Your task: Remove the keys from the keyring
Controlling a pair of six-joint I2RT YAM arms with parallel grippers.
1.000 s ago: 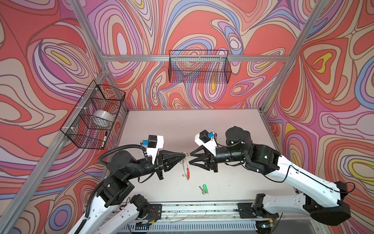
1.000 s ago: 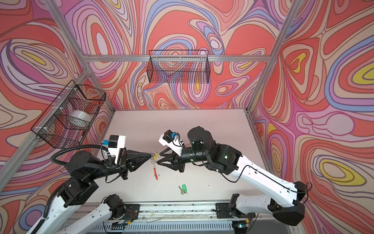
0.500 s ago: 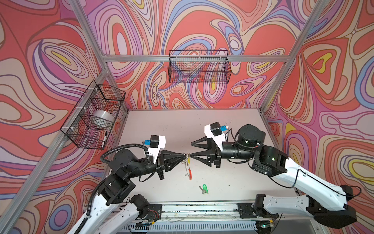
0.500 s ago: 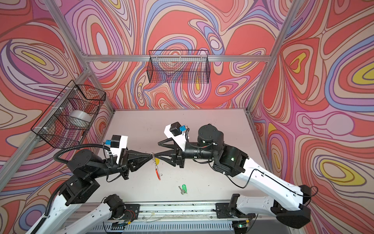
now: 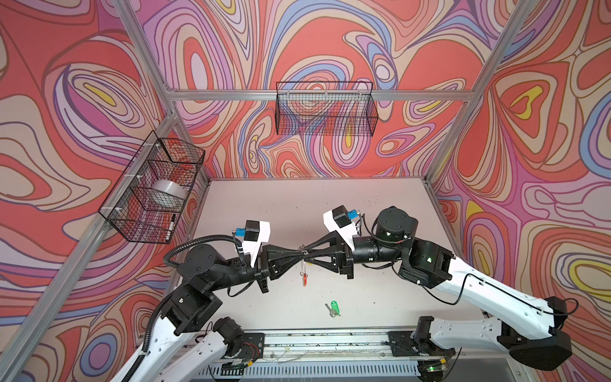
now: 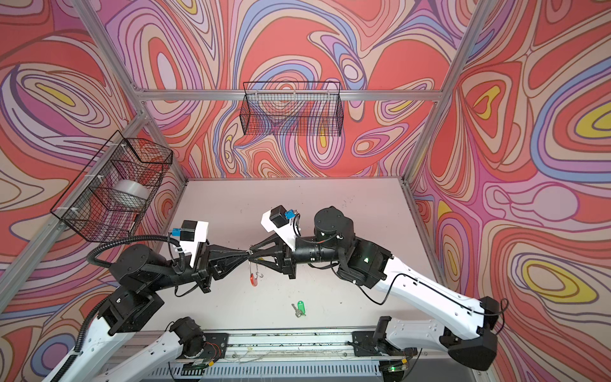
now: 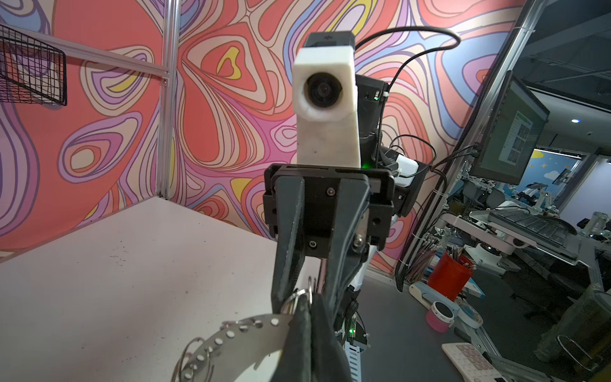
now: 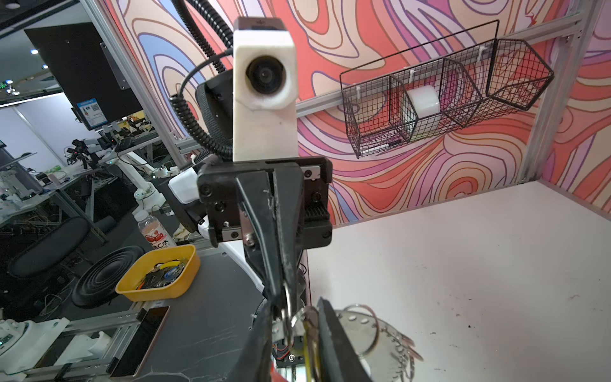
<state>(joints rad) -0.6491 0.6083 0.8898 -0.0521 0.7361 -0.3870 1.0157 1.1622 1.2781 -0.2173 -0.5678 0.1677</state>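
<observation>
The keyring [image 7: 238, 340], a flat grey band with holes and small split rings, hangs edge-on over the table between both arms, its red segment [image 5: 304, 279] lowest. My left gripper [image 7: 309, 307] is shut on its grey edge. My right gripper [image 8: 297, 307] meets it tip to tip [image 5: 307, 256]. Its jaws have drawn in on a small split ring [image 8: 299, 319] and the key with a yellow tag [image 8: 310, 357], seen edge-on. The key with the green tag [image 5: 334, 307] lies loose on the table near the front.
A wire basket [image 5: 155, 188] holding a white tape roll [image 5: 165, 193] hangs on the left wall. Another wire basket [image 5: 325, 109] hangs on the back wall. The arms' base rail [image 5: 330, 340] runs along the front edge. A yellow tray [image 8: 158, 274] sits off the table.
My right gripper rolled its wrist, moved in onto the ring at my left gripper's tip and narrowed its jaws there. My left gripper kept its grip, and the green-tagged key stayed put.
</observation>
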